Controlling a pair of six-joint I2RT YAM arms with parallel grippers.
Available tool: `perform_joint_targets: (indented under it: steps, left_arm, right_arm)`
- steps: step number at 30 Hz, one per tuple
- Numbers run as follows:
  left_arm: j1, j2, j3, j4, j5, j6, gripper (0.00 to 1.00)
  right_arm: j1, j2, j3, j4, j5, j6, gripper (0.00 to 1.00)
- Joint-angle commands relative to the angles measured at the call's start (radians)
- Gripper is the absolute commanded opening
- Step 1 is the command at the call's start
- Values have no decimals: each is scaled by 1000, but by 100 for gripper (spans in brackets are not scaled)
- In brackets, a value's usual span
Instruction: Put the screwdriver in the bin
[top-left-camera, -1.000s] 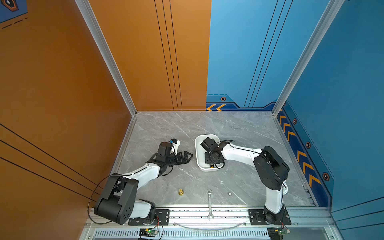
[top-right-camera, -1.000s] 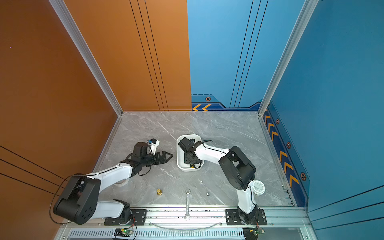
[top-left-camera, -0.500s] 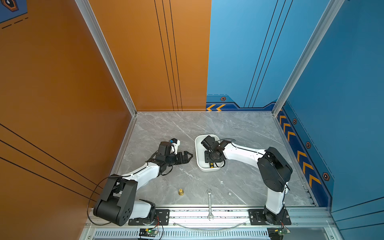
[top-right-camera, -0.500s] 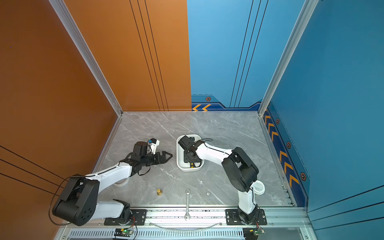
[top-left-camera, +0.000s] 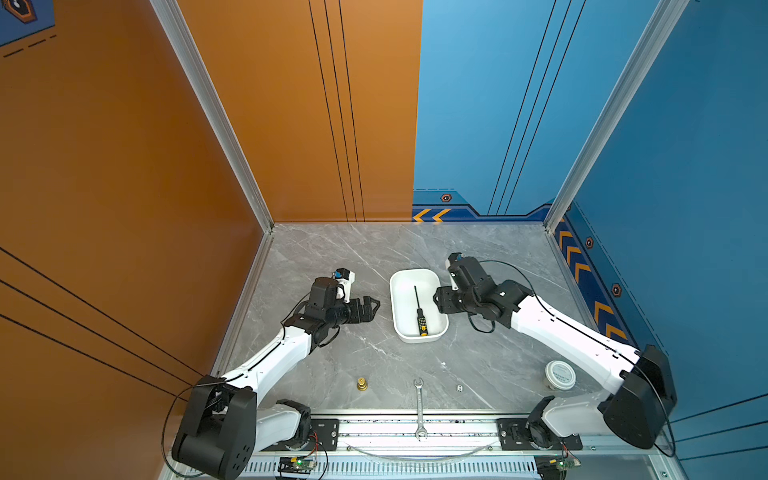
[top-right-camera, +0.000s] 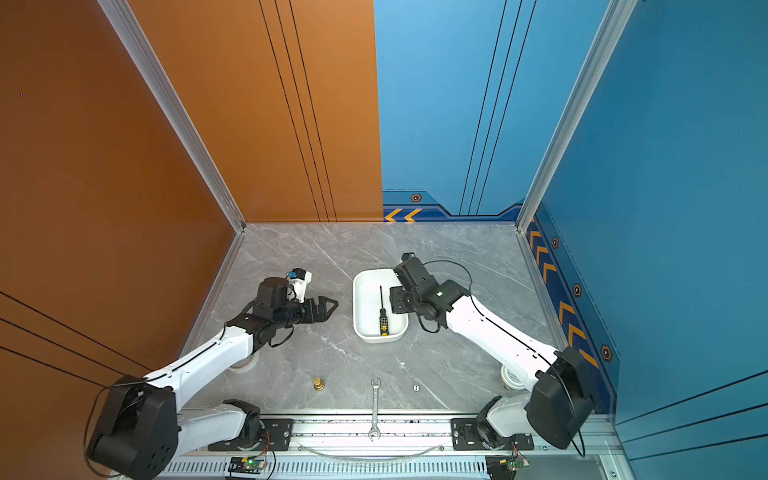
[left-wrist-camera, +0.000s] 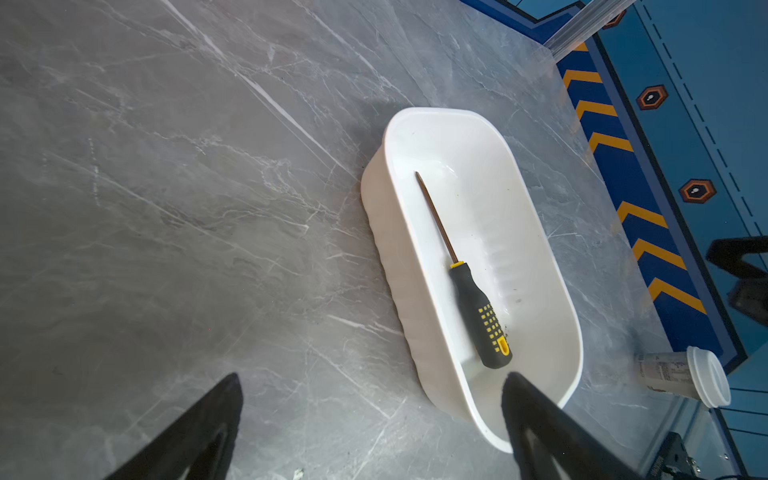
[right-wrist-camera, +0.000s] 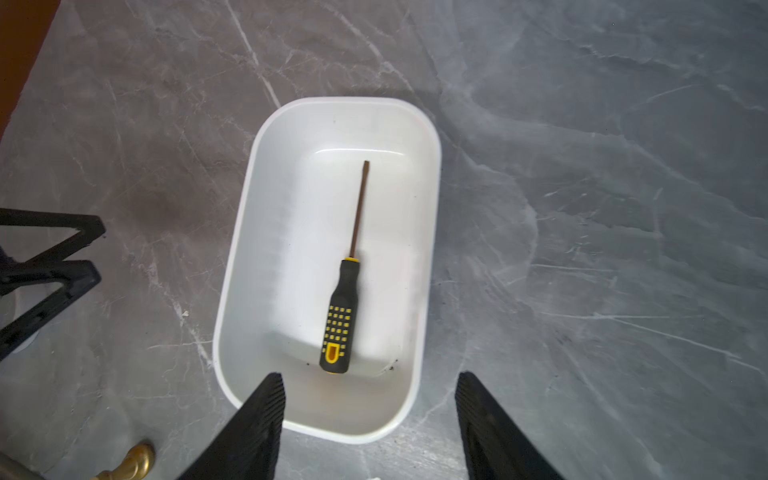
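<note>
in both top views the screwdriver (top-left-camera: 419, 309) is lying flat inside the bin (top-left-camera: 402, 307), which is sitting in the middle of the table (top-left-camera: 490, 249). its yellow end is pointing to the front of the table and its thin tip is pointing to the far side. the left gripper (top-left-camera: 375, 306) is hanging just left of the bin, not touching it, with its jaws apart and nothing in them. the right gripper (top-left-camera: 437, 300) is hanging at the bin's right edge. near the front, a wrench (top-left-camera: 419, 409), a gold piece (top-left-camera: 362, 384) and a tiny white cube (top-left-camera: 459, 388) are lying on the table. a jar (top-left-camera: 560, 375) is sitting by the right arm (top-left-camera: 561, 328); in a top view the jar (top-right-camera: 513, 378) is half hiding behind that arm.

in the left wrist view the left gripper (left-wrist-camera: 374, 375) is spreading its two black fingers (left-wrist-camera: 199, 432) wide and holding nothing. the screwdriver (left-wrist-camera: 473, 299) is lying along the floor of the bin (left-wrist-camera: 478, 174). the jar (left-wrist-camera: 685, 376) is showing past the bin, and a bit of the right gripper (left-wrist-camera: 744, 274) is showing at the edge.

in the right wrist view the right gripper (right-wrist-camera: 370, 376) is holding its two fingers (right-wrist-camera: 257, 419) apart, with nothing between them. the screwdriver (right-wrist-camera: 343, 307) is lying loose in the bin (right-wrist-camera: 282, 249) beyond them. the left gripper (right-wrist-camera: 99, 249) is showing beside the bin, its jaws apart too, and the gold piece (right-wrist-camera: 129, 461) is peeking in at a corner.
</note>
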Motion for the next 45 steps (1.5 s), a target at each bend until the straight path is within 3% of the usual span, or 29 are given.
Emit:
perform_joint_targets:
  steps: [1, 9, 15, 20, 22, 25, 36, 45]
  left_arm:
    - [15, -47, 24, -66, -82, 67, 98]
    - [59, -171, -28, -34, -213, 167, 98]
    - [114, -273, -135, 111, -330, 226, 98]
    - [168, -293, -270, 351, -345, 288, 98]
    - [171, -276, -329, 484, -351, 342, 98]
    - [191, -257, -344, 529, -351, 384, 98]
    - [256, 8, -383, 810, -304, 422, 98]
    - [261, 228, -343, 988, -262, 473, 98]
  right_arm:
    - [-109, -113, -106, 15, 46, -98, 64]
    - [-366, -427, -390, 242, 54, -188, 65]
    - [-431, -567, -602, 487, 151, -290, 69]
    - [-466, -600, -765, 743, 210, -344, 70]
    - [-481, -586, -844, 907, 210, -376, 71]
    - [-510, -517, -938, 1139, 206, -399, 72]
    - [-590, -123, -961, 1565, 140, -379, 71]
    - [-596, 104, -925, 1754, 102, -385, 71]
